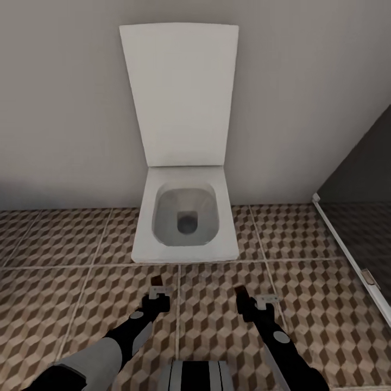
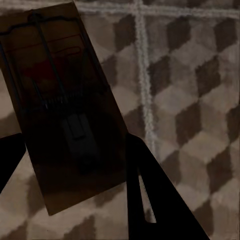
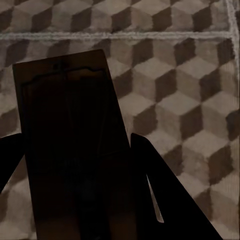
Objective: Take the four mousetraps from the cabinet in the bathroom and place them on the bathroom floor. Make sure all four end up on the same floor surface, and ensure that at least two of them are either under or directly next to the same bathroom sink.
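Two mousetraps, one pinched in the left gripper [image 1: 157, 287] and one in the right gripper [image 1: 241, 297], should stay level above the bathroom floor [image 1: 65, 239] until the sink is reached.

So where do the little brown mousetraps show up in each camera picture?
Head view: left mousetrap and right mousetrap, low centre, before the toilet.
Left wrist view: left mousetrap, clamped in the left gripper.
Right wrist view: right mousetrap, clamped in the right gripper.
Shared landmark: the cube-patterned bathroom floor with pale grout.
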Available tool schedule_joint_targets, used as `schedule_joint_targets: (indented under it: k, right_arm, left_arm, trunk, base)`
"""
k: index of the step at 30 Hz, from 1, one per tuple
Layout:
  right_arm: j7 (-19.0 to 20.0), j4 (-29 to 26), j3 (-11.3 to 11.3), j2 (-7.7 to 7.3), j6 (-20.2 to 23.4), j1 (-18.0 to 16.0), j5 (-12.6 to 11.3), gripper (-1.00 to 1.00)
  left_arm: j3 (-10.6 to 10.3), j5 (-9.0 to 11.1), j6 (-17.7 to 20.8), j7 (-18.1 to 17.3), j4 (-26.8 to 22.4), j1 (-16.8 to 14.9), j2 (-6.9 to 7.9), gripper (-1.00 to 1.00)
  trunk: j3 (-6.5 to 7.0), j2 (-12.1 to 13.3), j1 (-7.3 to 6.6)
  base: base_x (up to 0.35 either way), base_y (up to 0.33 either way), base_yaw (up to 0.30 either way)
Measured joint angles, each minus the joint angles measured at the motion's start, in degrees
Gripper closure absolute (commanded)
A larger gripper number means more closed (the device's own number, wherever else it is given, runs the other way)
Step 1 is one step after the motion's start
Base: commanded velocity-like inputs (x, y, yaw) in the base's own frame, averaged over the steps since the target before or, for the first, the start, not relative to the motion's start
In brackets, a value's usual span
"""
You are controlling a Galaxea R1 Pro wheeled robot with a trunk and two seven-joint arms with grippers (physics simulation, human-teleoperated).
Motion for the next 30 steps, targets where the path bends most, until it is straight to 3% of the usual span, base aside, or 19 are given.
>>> schedule_joint_targets:
  k: [4, 8, 30]
  right_arm:
    - [0.06, 1.25, 0.00, 2.14, -0.02, 0.00, 0.04, 1.00]
    - [0.16, 2.15, 0.00, 3.27, -0.02, 0.00, 0.03, 1.00]
    - [0.45, 2.20, 0.01, 3.61, 1.36, -0.17, -0.08, 1.00]
  left_arm:
    - [-0.02, 0.00, -0.03, 0.00, 0.00, 0.00, 0.00, 1.00]
    - [-0.01, 0.00, 0.01, 0.04, 0.00, 0.00, 0.00, 1.00]
    - [-0.03, 0.03, -0.08, 0.00, 5.07, 0.00, -0.45, 1.00]
  trunk:
    - [0.00, 0.00, 0.02]
    - [0.00, 0.00, 0.02]
    - [0.00, 0.00, 0.02]
  base:
    - [0.094, 0.000, 0.000]
    - [0.022, 0.000, 0.000]
    - [0.001, 0.000, 0.000]
